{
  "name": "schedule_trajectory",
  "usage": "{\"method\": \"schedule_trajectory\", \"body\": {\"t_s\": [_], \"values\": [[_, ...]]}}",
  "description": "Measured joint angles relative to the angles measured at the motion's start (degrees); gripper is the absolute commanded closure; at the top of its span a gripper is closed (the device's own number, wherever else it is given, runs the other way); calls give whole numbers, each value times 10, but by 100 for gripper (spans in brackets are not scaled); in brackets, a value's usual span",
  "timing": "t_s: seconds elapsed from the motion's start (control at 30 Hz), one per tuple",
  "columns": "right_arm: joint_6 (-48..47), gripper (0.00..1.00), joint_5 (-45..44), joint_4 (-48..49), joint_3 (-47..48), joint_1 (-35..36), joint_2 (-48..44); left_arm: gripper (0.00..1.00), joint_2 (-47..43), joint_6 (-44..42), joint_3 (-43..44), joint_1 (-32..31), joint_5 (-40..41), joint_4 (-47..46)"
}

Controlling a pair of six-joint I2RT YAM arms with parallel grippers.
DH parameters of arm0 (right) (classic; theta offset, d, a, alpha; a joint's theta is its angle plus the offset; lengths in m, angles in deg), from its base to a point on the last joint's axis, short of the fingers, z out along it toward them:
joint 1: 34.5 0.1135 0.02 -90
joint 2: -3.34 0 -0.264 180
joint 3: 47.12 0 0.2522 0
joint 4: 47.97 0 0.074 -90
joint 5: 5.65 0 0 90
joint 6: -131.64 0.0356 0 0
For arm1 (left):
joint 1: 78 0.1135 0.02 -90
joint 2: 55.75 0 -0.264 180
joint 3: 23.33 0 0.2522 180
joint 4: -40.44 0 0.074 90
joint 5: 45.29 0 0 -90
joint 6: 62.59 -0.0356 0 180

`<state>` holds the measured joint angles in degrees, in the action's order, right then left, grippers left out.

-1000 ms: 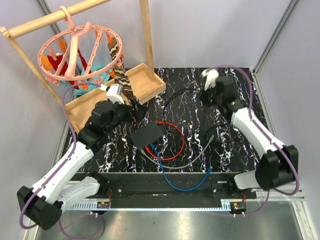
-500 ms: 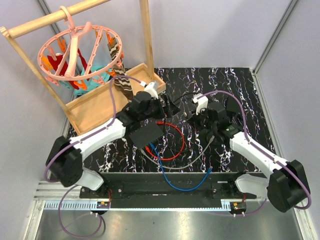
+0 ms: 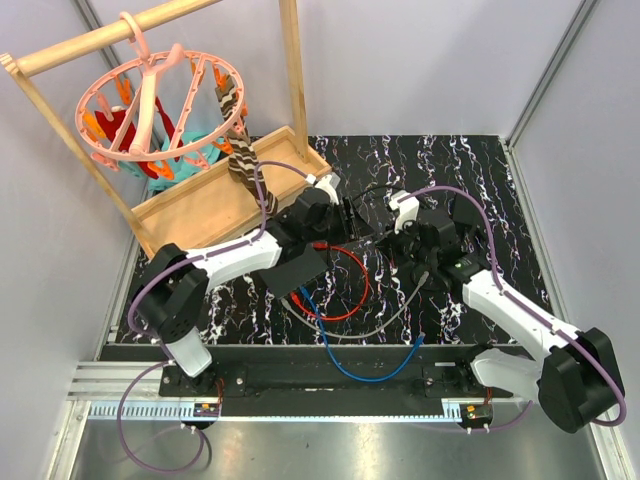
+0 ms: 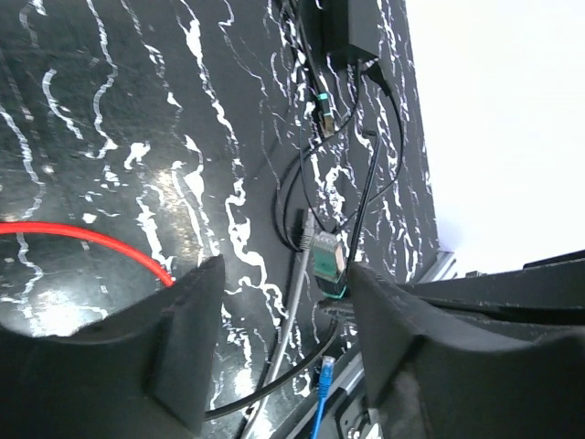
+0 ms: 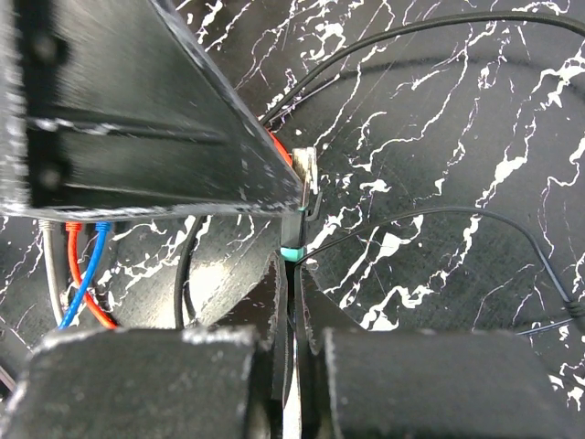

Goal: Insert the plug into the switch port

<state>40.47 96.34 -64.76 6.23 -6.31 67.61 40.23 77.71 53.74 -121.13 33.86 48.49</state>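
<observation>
Right end effector (image 5: pixel 292 267) is pinched shut on the teal-banded plug (image 5: pixel 304 183), a grip that only its own wrist view makes plain, with the plug's clear tip just beside a black finger (image 5: pixel 164 119) of the left end effector (image 4: pixel 283 273). The left wrist view shows those fingers partly apart and gripping nothing, the plug between them and nearer one side. Only the top view shows the switch port (image 3: pixel 303 284), along the near long edge of the flat black switch (image 3: pixel 295 266) on the desk (image 3: pixel 480 180), left of both end effectors and apart from the plug.
</observation>
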Motion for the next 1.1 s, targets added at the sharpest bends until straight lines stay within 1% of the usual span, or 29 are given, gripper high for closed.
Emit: {"method": "schedule_trajectory", "body": {"t_s": [0.07, 0.1, 0.17, 0.2, 0.23, 0.27, 0.3, 0.33, 0.37, 0.43, 0.47, 0.53, 0.57, 0.63, 0.67, 0.77, 0.8, 0.87, 0.9, 1.0, 1.1], "values": [[0, 99, 2, 2, -1, 0, -2, 48, 7, 7, 2, -3, -4, -9], [0, 99, 2, 2, -1, 0, -2, 52, 10, 10, 3, -4, -6, -11], [0, 99, 2, 2, -2, 0, -2, 56, 17, 14, 7, -7, -10, -19], [0, 99, 3, 2, -2, 0, -2, 65, 20, 17, 9, -7, -13, -24], [0, 99, 4, 2, -2, 0, -2, 69, 23, 20, 10, -8, -16, -29], [0, 99, 7, 2, -2, 0, -2, 76, 27, 21, 12, -8, -21, -34], [0, 99, 8, 2, -2, 0, -2, 88, 29, 24, 12, -8, -24, -38], [0, 98, 9, 2, -2, 0, -2, 95, 31, 26, 12, -9, -27, -43], [0, 97, 10, 2, -2, 0, -2, 100, 32, 32, 12, -9, -35, -52], [0, 93, 9, 2, -3, 0, -2, 100, 32, 32, 12, -9, -37, -57], [1, 87, 7, 3, -3, 0, -2, 100, 32, 33, 11, -9, -37, -58], [2, 80, 6, 2, -3, 0, -2, 100, 31, 33, 7, -9, -37, -63], [6, 71, 4, 2, -3, 1, -2, 100, 30, 30, 6, -6, -36, -64], [13, 61, -6, 1, -2, 2, -1, 100, 24, 23, 2, -4, -36, -64], [15, 54, -12, 0, -1, 3, 0, 100, 18, 19, -1, 0, -37, -63], [24, 42, -29, -3, 8, -2, 2, 100, -6, 0, -2, 19, -35, -53], [26, 35, -33, -7, 15, -9, 2, 100, -17, -12, -2, 29, -33, -49], [35, 27, -41, -19, 28, -27, 2, 100, -35, -35, 0, 44, -28, -35], [38, 22, -48, -31, 38, -40, 2, 100, -45, -48, 3, 52, -26, -24], [43, 17, -44, -57, 70, -66, 2, 100, -73, -87, 20, 71, -23, -1], [49, 17, 3, -67, 104, -68, 2, 100, -105, -112, 26, 72, -24, 0]]}}
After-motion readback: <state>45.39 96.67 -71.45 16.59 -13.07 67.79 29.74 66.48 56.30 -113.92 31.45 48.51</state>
